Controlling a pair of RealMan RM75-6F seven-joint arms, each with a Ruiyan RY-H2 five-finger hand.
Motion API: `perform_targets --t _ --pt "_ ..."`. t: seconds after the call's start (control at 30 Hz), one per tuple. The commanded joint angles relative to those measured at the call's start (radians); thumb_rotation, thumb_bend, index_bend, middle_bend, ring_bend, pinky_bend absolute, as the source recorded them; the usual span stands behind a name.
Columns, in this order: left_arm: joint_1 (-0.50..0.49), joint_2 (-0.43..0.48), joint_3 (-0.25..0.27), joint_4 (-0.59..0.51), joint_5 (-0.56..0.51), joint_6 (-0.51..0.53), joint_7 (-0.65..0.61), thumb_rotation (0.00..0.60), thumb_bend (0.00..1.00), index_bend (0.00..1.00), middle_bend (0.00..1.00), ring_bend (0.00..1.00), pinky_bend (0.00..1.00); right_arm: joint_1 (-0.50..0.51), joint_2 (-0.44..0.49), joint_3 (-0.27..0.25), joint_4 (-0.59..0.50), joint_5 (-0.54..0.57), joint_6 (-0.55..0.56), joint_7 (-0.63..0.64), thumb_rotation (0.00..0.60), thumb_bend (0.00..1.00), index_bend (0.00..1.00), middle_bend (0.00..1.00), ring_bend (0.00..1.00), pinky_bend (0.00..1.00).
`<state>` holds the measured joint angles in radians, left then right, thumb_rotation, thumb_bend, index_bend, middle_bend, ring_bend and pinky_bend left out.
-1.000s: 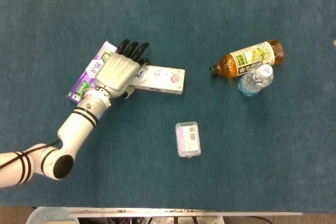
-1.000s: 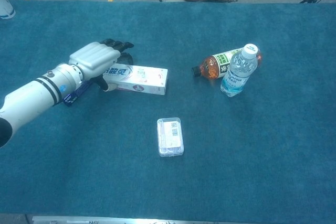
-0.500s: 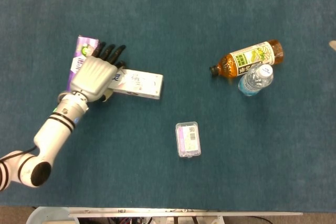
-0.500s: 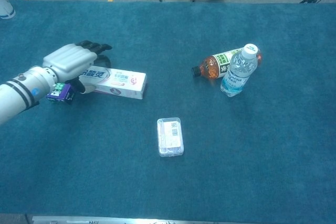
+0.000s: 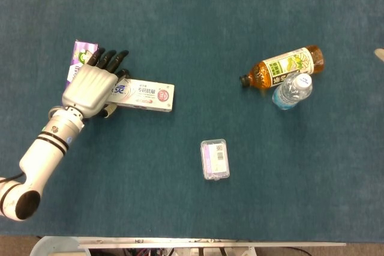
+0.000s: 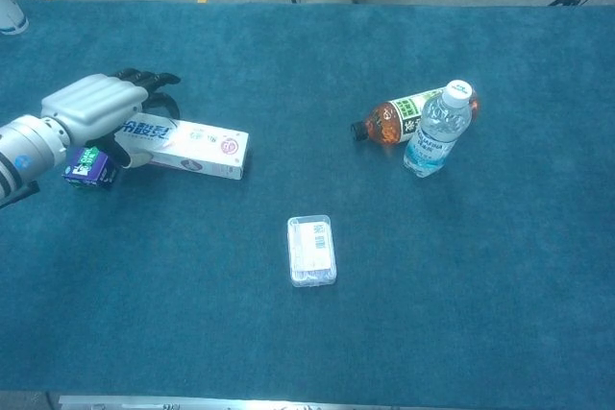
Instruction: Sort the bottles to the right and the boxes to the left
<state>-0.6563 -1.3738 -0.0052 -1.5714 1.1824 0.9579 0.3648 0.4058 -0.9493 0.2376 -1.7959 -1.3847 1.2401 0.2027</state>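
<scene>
Left hand (image 5: 90,88) grasps white toothpaste box (image 5: 147,95), blue Chinese lettering; purple box (image 5: 81,58) beneath; bottle labels unreadable.

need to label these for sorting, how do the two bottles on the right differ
The tea bottle lies on its side with its cap end toward the table's middle; the water bottle stands upright. The tea bottle holds amber liquid behind a green and white label; the water bottle is clear with a blue label and white cap. They sit right next to each other, the water bottle nearer the robot in chest view. Both are plastic and no hand is on them.
</scene>
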Motion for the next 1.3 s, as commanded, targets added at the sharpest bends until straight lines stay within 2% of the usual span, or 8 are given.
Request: perform_targets --t 0.03,0.27,0.47,0.8,1.0,1.13,1.3 --pt "0.010 0.031 -0.003 -0.035 0.020 0.012 -0.019 0.600 0.29 0.25 0.00 0.00 0.00 0.000 0.000 -0.002 0.001 -0.006 0.001 0.003 0.600 0.03 0.10 0.30 0.19 0.41" --pt "0.034 0.098 0.003 -0.106 0.104 0.054 -0.074 0.600 0.29 0.25 0.00 0.00 0.00 0.002 -0.004 -0.008 0.005 -0.019 -0.001 0.012 0.600 0.03 0.10 0.30 0.19 0.41" --pt "0.051 0.149 0.024 -0.119 0.220 0.075 -0.187 0.600 0.29 0.25 0.00 0.00 0.00 0.004 -0.008 -0.010 0.014 -0.024 -0.003 0.021 0.600 0.03 0.10 0.30 0.19 0.41" --pt "0.047 0.164 0.076 -0.039 0.467 0.134 -0.447 0.600 0.29 0.27 0.03 0.00 0.01 0.014 -0.014 -0.011 0.016 -0.022 -0.014 0.013 0.600 0.03 0.10 0.30 0.19 0.41" --pt "0.022 0.157 0.129 0.025 0.632 0.185 -0.594 0.600 0.29 0.28 0.06 0.00 0.01 0.022 -0.020 -0.009 0.020 -0.007 -0.027 -0.003 0.600 0.03 0.10 0.30 0.19 0.41" --pt "-0.002 0.148 0.163 0.049 0.728 0.221 -0.666 0.600 0.29 0.28 0.06 0.00 0.01 0.028 -0.024 -0.008 0.018 0.000 -0.034 -0.013 0.600 0.03 0.10 0.30 0.19 0.41" --pt "-0.034 0.119 0.188 0.075 0.813 0.243 -0.698 0.600 0.29 0.29 0.07 0.00 0.01 0.035 -0.029 -0.007 0.021 0.012 -0.046 -0.023 0.600 0.03 0.10 0.30 0.19 0.41"
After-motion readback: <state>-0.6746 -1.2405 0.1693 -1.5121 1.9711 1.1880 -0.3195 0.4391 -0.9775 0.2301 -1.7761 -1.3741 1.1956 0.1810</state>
